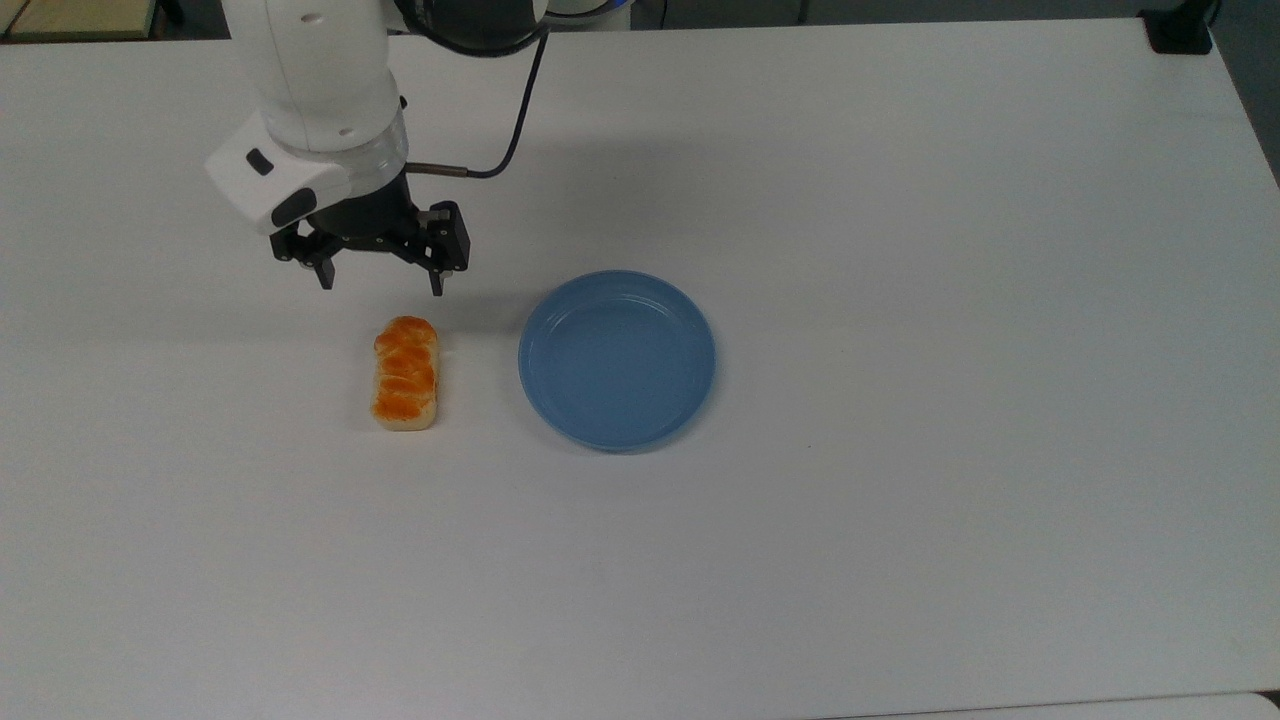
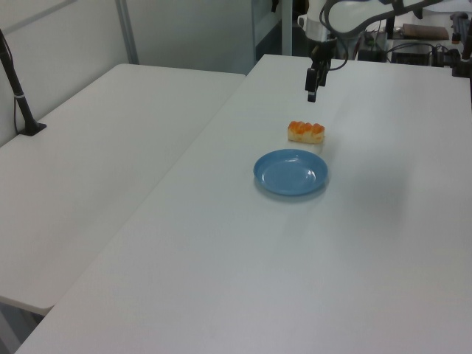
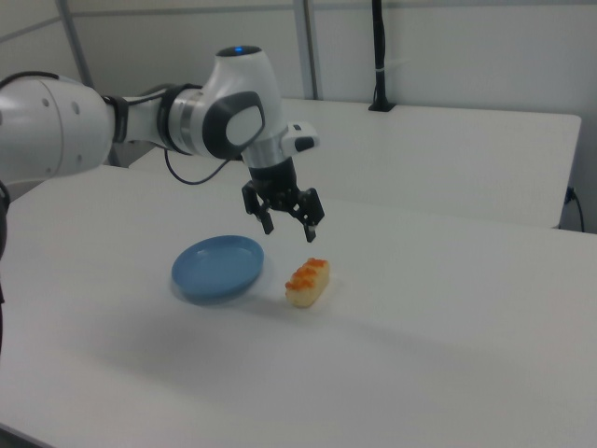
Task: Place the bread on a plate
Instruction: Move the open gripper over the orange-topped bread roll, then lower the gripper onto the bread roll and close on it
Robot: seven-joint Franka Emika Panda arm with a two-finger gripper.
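The bread point(image 1: 405, 373) point(image 2: 306, 132) point(image 3: 308, 281) is a small oblong loaf with a glossy orange-brown top, lying flat on the white table. Just to the top view's right of it sits the round light-blue plate point(image 1: 617, 359) point(image 2: 290, 172) point(image 3: 217, 268), with nothing on it. My gripper point(image 1: 381, 282) point(image 2: 310, 95) point(image 3: 290, 229) hangs open above the table, a little beyond the loaf's far end in the top view, touching nothing. Its black fingers point(image 1: 436, 283) point down with a wide gap between them.
The white table point(image 1: 900, 300) stretches wide around both things. A second white table point(image 2: 96, 147) adjoins it on the left view's left. A black post point(image 3: 378, 56) stands at the back in the right view. The white arm point(image 1: 315, 90) reaches in from the top view's upper left.
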